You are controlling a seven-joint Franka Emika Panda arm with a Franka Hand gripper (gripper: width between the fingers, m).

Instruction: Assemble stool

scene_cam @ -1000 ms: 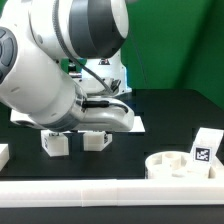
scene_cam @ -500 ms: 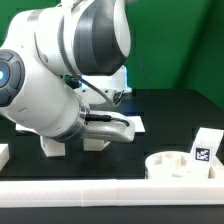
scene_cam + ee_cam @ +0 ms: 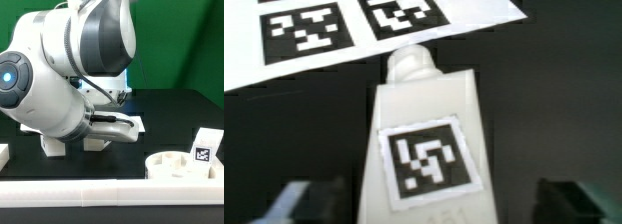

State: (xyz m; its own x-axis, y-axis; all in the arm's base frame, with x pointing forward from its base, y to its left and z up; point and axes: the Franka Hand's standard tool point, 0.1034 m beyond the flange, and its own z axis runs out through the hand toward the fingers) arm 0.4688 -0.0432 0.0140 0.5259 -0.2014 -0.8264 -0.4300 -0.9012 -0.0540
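Observation:
In the wrist view a white stool leg with a square marker tag lies lengthwise between my gripper's two fingers. A dark gap shows on each side of the leg, so the jaws stand open around it and do not touch it. In the exterior view the hand is low over two legs on the black table, and the arm hides the fingertips. The round seat lies at the exterior view's lower right. Another tagged leg stands in it.
The marker board lies just beyond the leg's far end, and in the exterior view the marker board shows behind the hand. A long white rail runs along the front. A small white piece sits at the exterior view's left edge.
The arm has swung and come down over the two legs, now partly covering the one on the exterior view's left. The parts on the table have not moved.

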